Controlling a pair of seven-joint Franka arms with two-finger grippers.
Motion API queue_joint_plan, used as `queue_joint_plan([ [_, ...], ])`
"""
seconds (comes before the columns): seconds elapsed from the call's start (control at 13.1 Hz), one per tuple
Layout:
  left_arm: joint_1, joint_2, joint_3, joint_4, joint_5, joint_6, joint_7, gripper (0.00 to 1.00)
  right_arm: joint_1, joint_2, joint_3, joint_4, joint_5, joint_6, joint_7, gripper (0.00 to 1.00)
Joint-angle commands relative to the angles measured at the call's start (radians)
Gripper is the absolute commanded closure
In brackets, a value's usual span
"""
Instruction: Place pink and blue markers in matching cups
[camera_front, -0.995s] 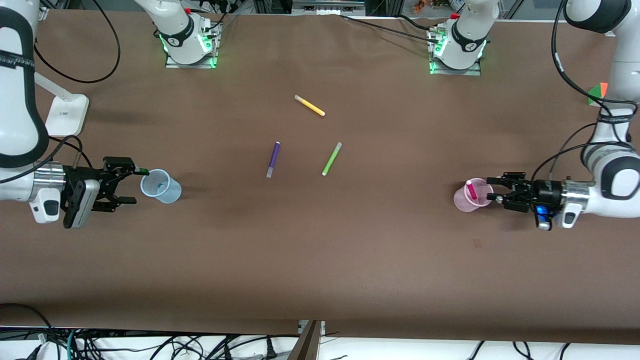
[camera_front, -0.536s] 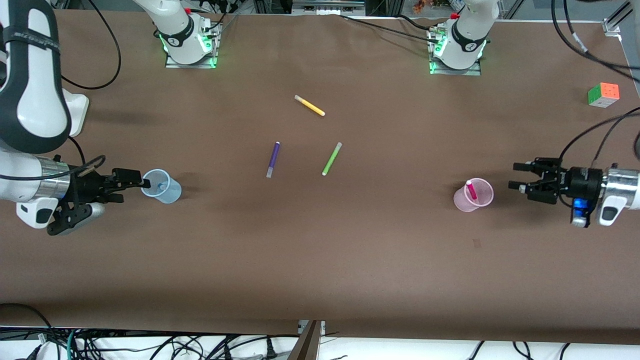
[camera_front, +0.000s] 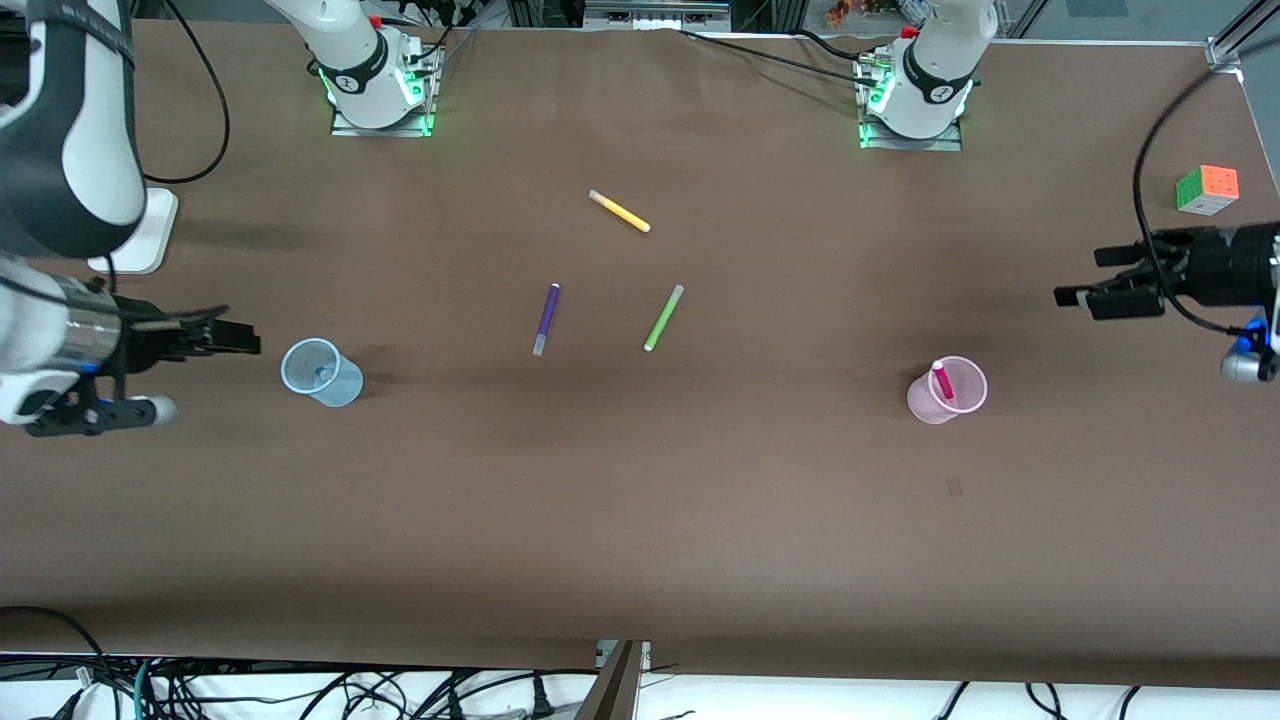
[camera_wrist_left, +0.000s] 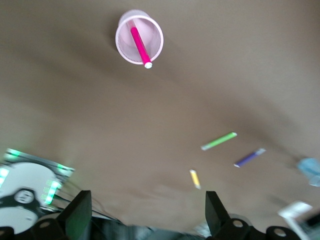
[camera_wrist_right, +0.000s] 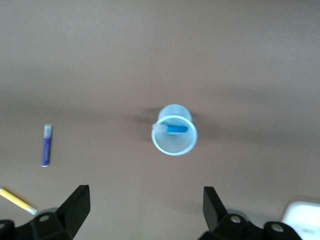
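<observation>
We count five markers: one pink marker (camera_front: 942, 380), one blue marker (camera_wrist_right: 175, 128), one purple marker (camera_front: 546, 318), one green marker (camera_front: 663, 317) and one yellow marker (camera_front: 619, 211). We count two cups: one pink cup (camera_front: 958, 404), one blue cup (camera_front: 335, 384). We see one puzzle cube (camera_front: 1207, 189).

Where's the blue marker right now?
The blue marker is inside the light blue cup, toward the right arm's end of the table, beside the open right gripper.

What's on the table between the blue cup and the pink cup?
Between the blue cup and pink cup lie a purple pen and green pen, front view.
</observation>
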Motion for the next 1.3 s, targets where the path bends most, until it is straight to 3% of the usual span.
queue_joint_plan([
  [0.0, -0.015, -0.029, -0.134, 0.013, 0.176, 0.048, 0.011, 0.00, -0.003, -0.132, -0.001, -0.136, -0.029, 0.020, 0.015, 0.00],
  [0.15, -0.014, -0.031, -0.247, 0.015, 0.315, 0.084, 0.036, 0.00, -0.006, -0.225, -0.001, -0.183, -0.037, 0.030, 0.021, 0.00],
  [0.38, -0.012, -0.032, -0.332, 0.004, 0.481, 0.118, 0.172, 0.00, -0.045, -0.304, -0.001, -0.258, -0.037, 0.030, 0.017, 0.00],
  [0.61, -0.002, -0.061, -0.334, -0.046, 0.477, 0.126, 0.189, 0.00, -0.073, -0.322, -0.005, -0.275, -0.040, 0.022, 0.017, 0.00],
  [0.99, 0.023, -0.187, -0.331, -0.243, 0.427, 0.227, 0.189, 0.00, -0.061, -0.334, -0.004, -0.308, -0.040, 0.027, 0.018, 0.00],
  [1.22, 0.029, -0.190, -0.331, -0.246, 0.422, 0.232, 0.189, 0.00, -0.065, -0.368, -0.005, -0.312, -0.043, 0.010, 0.021, 0.00],
])
